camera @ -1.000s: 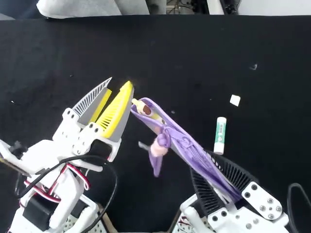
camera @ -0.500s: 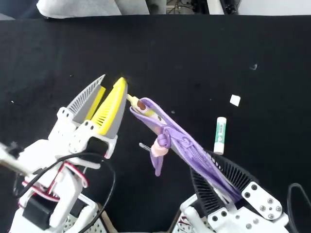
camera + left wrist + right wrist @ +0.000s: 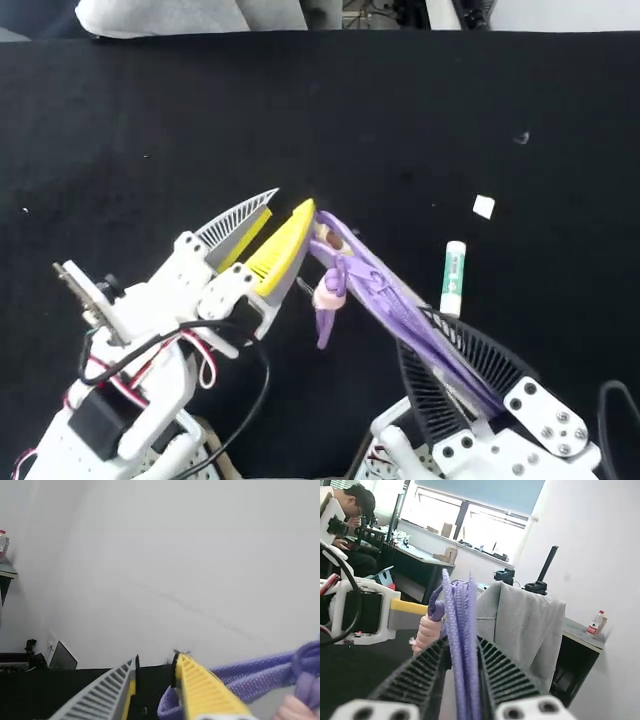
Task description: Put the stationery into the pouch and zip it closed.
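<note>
The purple mesh pouch is held up off the black table, slanting away from my right gripper, whose black fingers are shut on its lower end. A pink charm hangs from its zipper. My left gripper stands open, its yellow finger right beside the pouch's upper end and nothing between the fingers. In the left wrist view the pouch passes behind the yellow finger. The right wrist view has the pouch clamped upright in my right gripper. A green-and-white glue stick and a small white eraser lie on the table.
The black table stretches wide behind and to the left of both arms. A grey cloth lies past its far edge. Both arm bases and their cables crowd the near edge.
My left arm has swung right, bringing its open gripper from left of the pouch up against the pouch's upper end. The pouch has shifted slightly right; the right gripper keeps its hold.
</note>
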Motion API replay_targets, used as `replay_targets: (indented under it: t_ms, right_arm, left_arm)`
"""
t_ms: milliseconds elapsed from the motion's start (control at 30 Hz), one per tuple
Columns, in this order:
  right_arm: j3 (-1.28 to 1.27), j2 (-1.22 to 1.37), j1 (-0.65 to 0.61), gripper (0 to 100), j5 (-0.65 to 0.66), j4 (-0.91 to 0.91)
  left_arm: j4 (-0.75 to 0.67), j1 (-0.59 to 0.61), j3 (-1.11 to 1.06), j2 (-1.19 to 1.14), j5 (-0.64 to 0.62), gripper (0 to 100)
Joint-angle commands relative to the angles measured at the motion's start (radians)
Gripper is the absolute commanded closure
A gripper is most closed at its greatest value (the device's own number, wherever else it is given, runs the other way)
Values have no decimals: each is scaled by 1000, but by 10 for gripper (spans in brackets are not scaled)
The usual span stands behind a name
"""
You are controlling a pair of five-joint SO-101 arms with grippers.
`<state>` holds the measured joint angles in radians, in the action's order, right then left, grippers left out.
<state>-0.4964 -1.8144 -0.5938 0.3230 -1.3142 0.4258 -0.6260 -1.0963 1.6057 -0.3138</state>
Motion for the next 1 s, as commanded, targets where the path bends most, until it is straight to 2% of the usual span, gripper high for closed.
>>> replay_targets:
  t_ms: [0, 167, 267, 367, 567, 667, 767, 867, 967]
  right_arm:
    - [5, -128, 11, 988, 6, 15]
    - [4, -128, 11, 988, 8, 25]
    - [4, -128, 11, 988, 23, 40]
    - [4, -128, 12, 988, 43, 74]
    - [5, -105, 87, 988, 75, 132]
    - [-4, -93, 144, 988, 75, 153]
    - [-64, -84, 275, 988, 75, 219]
    - [-177, -81, 417, 988, 69, 359]
    - [-286, -76, 488, 988, 68, 479]
  left_arm:
    - [31, 45, 145, -11, 11, 856]
    - [32, 228, 257, -8, 5, 856]
    - [52, 328, 266, -8, -57, 856]
    - [129, 381, 248, -9, -130, 856]
    - [123, 378, 87, 0, -161, 856]
    - [86, 337, 13, -5, -157, 855]
    - [69, 309, -31, -5, -157, 855]
    - [66, 291, -54, -11, -155, 855]
    - [66, 246, -71, -11, -149, 854]
